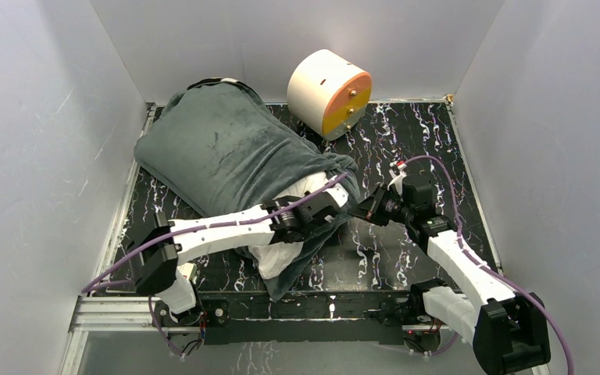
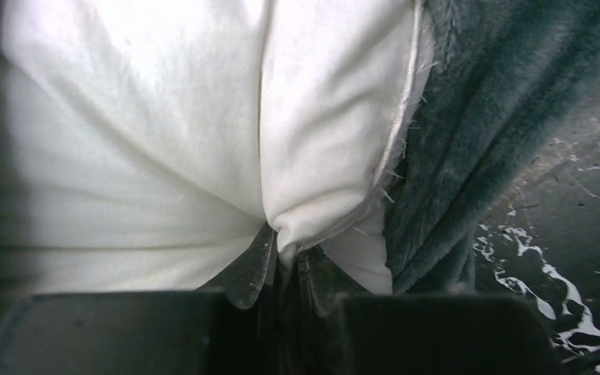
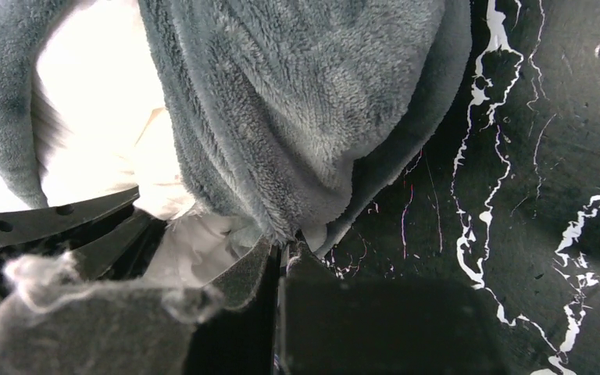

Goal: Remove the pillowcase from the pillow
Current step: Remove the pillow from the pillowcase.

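On the table point(image 1: 406, 141), left jaws pinch one pillow point(image 2: 125, 156), right jaws (likewise clenched) one pillowcase point(image 3: 297, 117).

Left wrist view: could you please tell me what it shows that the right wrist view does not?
Only the left wrist view shows the left gripper pinching a fold of the white pillow. Only the right wrist view shows the right gripper clamped on the grey pillowcase hem. Both show pillow, pillowcase and the black marbled table.

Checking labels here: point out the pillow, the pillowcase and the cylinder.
pillow point(image 2: 125, 156), left wrist view, bare white face.
pillowcase point(image 1: 219, 148), top external view, grey upper face.
cylinder point(image 1: 346, 105), top external view, orange end face.
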Robot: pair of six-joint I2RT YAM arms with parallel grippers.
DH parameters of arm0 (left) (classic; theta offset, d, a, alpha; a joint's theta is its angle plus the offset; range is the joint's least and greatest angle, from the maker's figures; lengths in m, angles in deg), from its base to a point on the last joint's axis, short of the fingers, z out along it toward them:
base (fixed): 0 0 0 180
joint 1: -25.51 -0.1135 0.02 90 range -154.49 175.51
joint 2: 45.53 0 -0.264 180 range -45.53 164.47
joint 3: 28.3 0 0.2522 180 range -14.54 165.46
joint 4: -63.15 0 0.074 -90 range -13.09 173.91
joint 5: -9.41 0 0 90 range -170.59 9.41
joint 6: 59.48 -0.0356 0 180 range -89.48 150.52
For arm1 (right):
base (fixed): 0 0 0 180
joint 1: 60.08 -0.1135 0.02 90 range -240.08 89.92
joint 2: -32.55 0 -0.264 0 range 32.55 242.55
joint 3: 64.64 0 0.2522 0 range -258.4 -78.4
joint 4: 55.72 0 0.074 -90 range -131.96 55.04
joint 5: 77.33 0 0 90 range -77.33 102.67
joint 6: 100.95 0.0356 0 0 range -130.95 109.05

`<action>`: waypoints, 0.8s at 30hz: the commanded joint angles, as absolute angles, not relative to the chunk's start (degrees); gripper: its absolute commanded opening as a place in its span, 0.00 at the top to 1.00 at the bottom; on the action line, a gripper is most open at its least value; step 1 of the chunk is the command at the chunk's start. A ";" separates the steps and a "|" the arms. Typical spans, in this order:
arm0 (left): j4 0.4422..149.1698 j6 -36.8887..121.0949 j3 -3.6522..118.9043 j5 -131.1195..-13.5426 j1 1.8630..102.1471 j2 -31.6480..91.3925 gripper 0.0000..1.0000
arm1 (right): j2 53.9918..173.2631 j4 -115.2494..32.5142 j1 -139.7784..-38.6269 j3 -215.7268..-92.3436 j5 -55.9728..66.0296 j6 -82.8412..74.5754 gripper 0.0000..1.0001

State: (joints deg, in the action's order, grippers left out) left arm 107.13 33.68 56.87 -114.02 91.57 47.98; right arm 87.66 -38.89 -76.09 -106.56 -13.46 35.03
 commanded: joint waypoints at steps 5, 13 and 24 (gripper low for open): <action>115.06 36.33 47.97 -107.73 89.14 28.87 1.00 | 90.76 -33.05 -74.33 -115.84 7.25 29.35 1.00; 127.25 44.90 46.74 -106.03 89.14 16.84 1.00 | 104.32 -37.10 -69.29 -127.20 -11.00 25.43 1.00; 120.27 44.33 47.71 -105.64 89.12 18.58 1.00 | 93.59 -35.16 -69.44 -123.35 -20.04 19.95 0.46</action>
State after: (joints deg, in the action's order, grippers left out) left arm 119.26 45.07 46.73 -103.49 89.54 19.30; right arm 97.82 -37.62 -69.33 -119.87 -24.65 26.53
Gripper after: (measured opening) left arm 0.051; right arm 0.477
